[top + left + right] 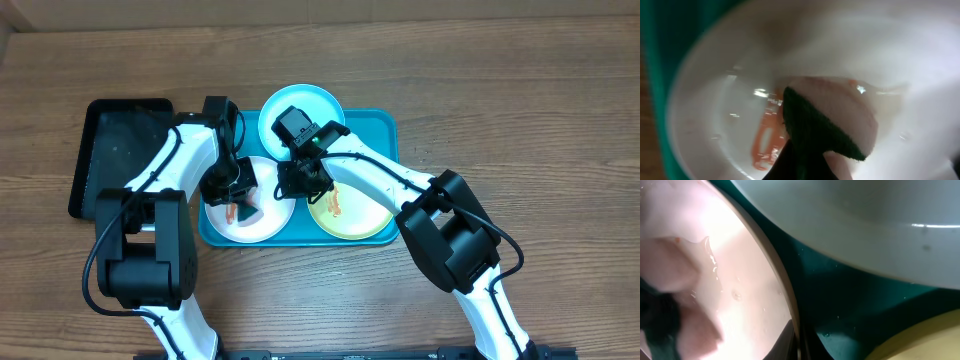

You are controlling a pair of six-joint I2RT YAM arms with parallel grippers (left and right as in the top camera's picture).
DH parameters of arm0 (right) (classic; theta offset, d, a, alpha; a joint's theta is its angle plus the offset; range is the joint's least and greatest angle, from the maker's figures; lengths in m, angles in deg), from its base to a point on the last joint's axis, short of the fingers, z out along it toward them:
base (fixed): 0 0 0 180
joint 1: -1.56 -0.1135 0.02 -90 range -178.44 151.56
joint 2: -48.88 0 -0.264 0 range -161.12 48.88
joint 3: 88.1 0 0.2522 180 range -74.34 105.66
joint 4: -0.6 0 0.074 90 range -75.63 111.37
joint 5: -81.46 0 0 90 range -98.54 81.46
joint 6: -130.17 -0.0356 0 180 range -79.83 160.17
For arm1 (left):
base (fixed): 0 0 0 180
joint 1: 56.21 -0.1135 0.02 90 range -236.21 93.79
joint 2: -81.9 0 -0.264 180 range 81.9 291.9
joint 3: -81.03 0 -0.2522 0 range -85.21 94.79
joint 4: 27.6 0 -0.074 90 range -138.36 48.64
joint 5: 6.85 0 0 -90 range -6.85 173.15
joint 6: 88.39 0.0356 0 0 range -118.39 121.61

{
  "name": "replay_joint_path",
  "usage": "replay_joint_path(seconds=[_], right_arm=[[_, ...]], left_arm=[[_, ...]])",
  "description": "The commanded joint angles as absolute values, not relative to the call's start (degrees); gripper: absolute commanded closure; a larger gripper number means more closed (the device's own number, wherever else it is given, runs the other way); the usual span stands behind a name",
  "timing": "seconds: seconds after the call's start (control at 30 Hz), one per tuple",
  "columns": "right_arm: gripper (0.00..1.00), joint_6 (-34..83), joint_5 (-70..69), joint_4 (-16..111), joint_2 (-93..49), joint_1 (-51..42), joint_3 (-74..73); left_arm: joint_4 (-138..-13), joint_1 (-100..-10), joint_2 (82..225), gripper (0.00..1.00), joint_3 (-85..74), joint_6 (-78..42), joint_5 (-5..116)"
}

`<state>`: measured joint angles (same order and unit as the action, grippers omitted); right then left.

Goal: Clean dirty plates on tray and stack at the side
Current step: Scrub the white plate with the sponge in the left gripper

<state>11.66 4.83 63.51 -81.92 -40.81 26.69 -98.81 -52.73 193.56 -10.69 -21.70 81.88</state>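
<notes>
fuzzy sponge (812, 132) on glossy white plate (705, 105)

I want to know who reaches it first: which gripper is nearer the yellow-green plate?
Right. The right gripper sits between the yellow-green plate and the white plate; the left gripper is over the white plate, farther off.

Brown wood-grain table (560, 120) fills the overhead view under soft, even light; a paler tan strip (450, 6) borders its far edge.

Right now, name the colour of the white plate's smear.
Orange-red smear; left wrist view shows best.
</notes>
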Motion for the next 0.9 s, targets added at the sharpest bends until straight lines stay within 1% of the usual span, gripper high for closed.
replay_joint_path(seconds=[0.0,0.17,0.27,0.37,0.53,0.57,0.67,0.77,0.87], right_arm=[[0.96,11.6,4.6,65.1,-82.9,-40.4,27.7],[0.96,11.6,4.6,66.4,-82.9,-40.4,27.7],[0.96,11.6,4.6,66.7,-82.9,-40.4,27.6],[0.96,11.6,4.6,66.7,-82.9,-40.4,27.7],[0.96,11.6,4.6,66.4,-82.9,-40.4,27.7],[0.96,11.6,4.6,66.3,-82.9,-40.4,27.7],[0.96,11.6,4.6,65.8,-82.9,-40.4,27.7],[0.96,11.6,4.6,65.3,-82.9,-40.4,27.7],[0.96,11.6,4.7,65.3,-82.9,-40.4,27.7]], left_arm=[[-98.4,-53.2,194.1,0.96,-12.2,-26.1,98.0],[-97.6,-53.2,194.1,0.96,-12.0,-26.1,102.9],[-96.3,-53.2,194.1,0.96,-11.8,-26.1,102.3],[-93.9,-53.2,194.1,0.96,-11.8,-25.3,95.9],[-87.0,-53.1,194.1,0.96,-12.0,-19.7,73.2],[-86.1,-52.9,194.1,0.96,-12.0,-19.5,70.2],[-84.3,-52.0,194.1,0.96,-12.0,-19.4,65.4],[-84.1,-50.7,194.1,0.96,-12.0,-19.3,64.4],[-83.8,-49.2,194.1,0.96,-12.0,-16.5,60.7]])
